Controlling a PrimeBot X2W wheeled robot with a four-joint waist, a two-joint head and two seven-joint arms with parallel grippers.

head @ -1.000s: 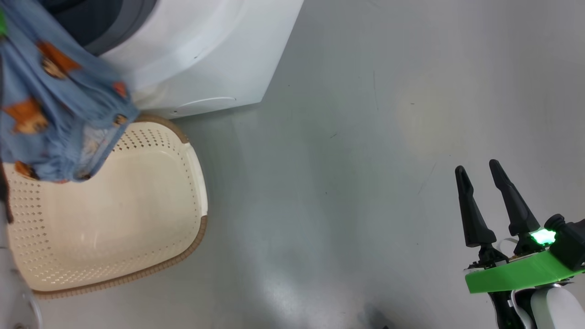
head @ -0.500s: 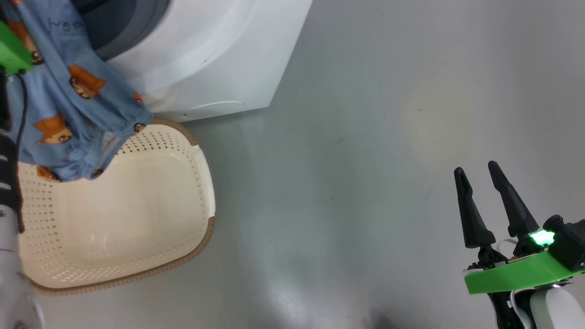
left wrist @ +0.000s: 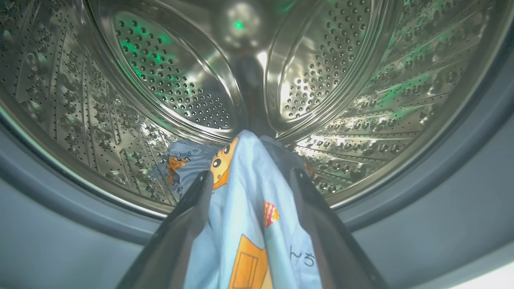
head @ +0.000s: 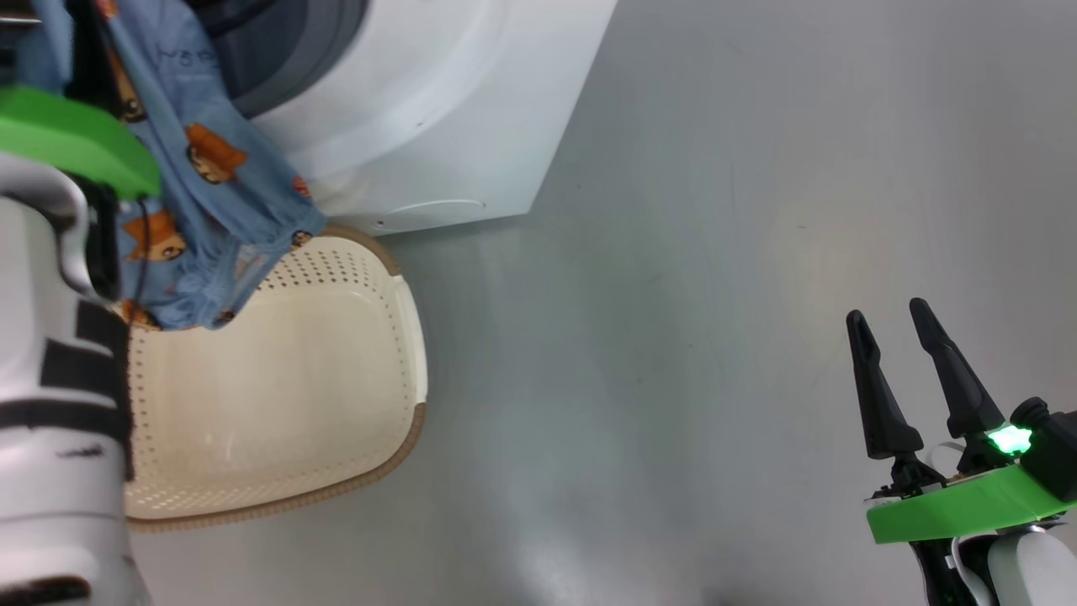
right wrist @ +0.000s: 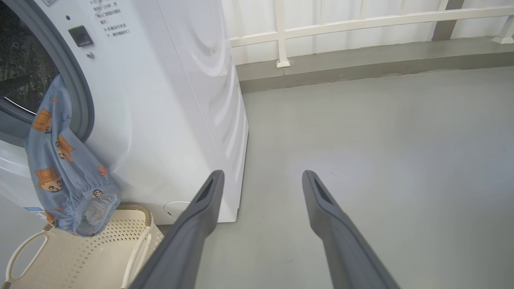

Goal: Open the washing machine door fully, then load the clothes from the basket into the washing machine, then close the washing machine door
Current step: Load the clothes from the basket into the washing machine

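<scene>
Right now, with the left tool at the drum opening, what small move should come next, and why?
Probably draw the left tool back out and regrasp lower on the garment. Its jaws stand open with cloth lying loose between them, yet a long part of the garment hangs outside the washing machine, over the gasket, down to the basket.

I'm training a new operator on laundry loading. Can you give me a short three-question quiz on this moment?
1. True or false: the garment lies wholly inside the washer.
2. What does the right gripper hold? A) a cloth B) nothing C) a handle
3. What stands on the floor under the garment's hanging end?

Key:
1. False. Part of it hangs out of the opening.
2. B. Its fingers are apart and empty.
3. The basket.
</scene>
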